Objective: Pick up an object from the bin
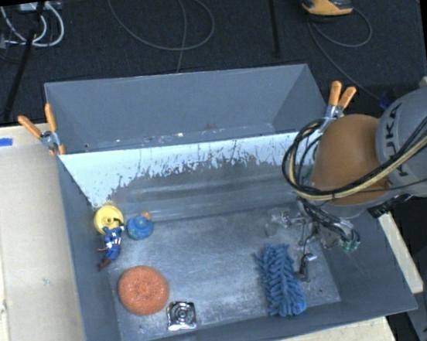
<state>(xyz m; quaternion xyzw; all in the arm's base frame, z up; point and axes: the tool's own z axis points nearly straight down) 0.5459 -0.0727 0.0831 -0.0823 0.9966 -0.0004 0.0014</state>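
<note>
My gripper (pixel 304 259) hangs low over the right part of the bin floor, under the arm's orange cover. Its tip is right beside the upper right edge of a blue shaggy duster (pixel 281 280) that lies lengthwise near the front right corner. Whether the tip touches the duster is unclear. Nothing shows held in the gripper.
A round orange scrubber (pixel 143 290) lies at the front left, with a small silver metal piece (pixel 181 315) just right of it by the front wall. At the left wall sit a yellow and blue toy figure (pixel 110 228) and a small blue ball-like thing (pixel 140 228).
</note>
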